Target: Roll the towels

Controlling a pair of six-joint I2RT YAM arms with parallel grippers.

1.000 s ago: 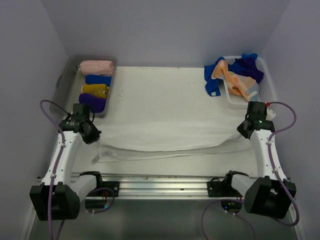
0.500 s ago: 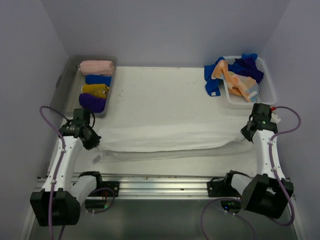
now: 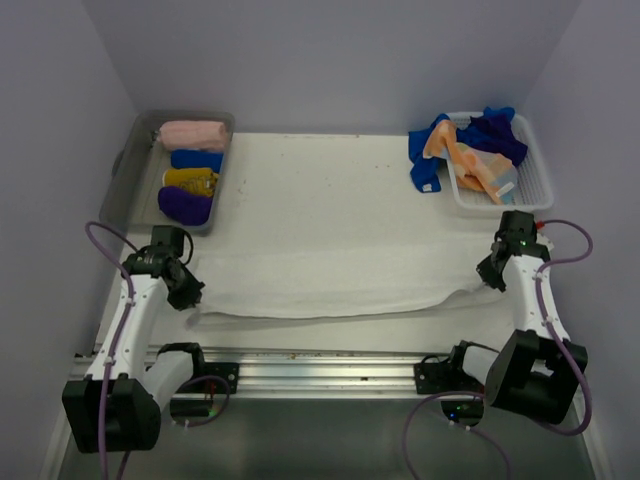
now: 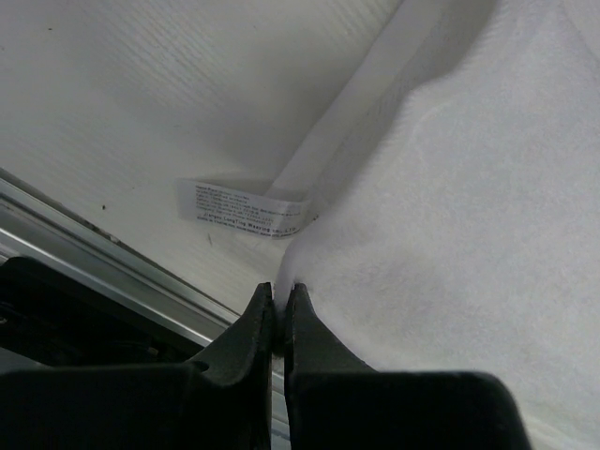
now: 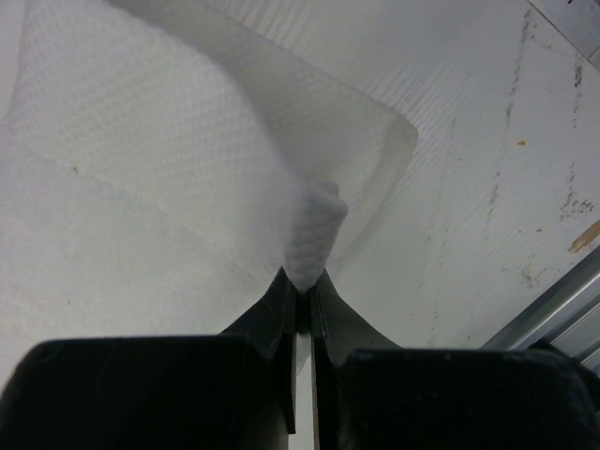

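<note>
White towel (image 3: pixel 330 275): across near half of table (image 3: pixel 330 165), near edge held up off it by both grippers, long axis left to right.
Left gripper (image 4: pixel 279 292): jaws pinched on white towel's near-left corner, just beside care label (image 4: pixel 246 211).
Right gripper (image 5: pixel 305 277): jaws pinched on bunched near-right corner.
Pink towel (image 3: pixel 193 134), blue towel (image 3: pixel 196 160), yellow towel (image 3: pixel 190 181), purple towel (image 3: pixel 184 204): rolled, in row inside grey tub (image 3: pixel 128 160), far left.
Loose dark blue cloths (image 3: pixel 430 150) and orange cloth (image 3: pixel 470 165): heaped in white basket (image 3: pixel 537 185), far right.

care label (image 4: pixel 246 211): print too small to read | white towel (image 4: pixel 450 234): right end partly hidden by gripper | heaped towels (image 3: pixel 465 152): count unclear
</note>
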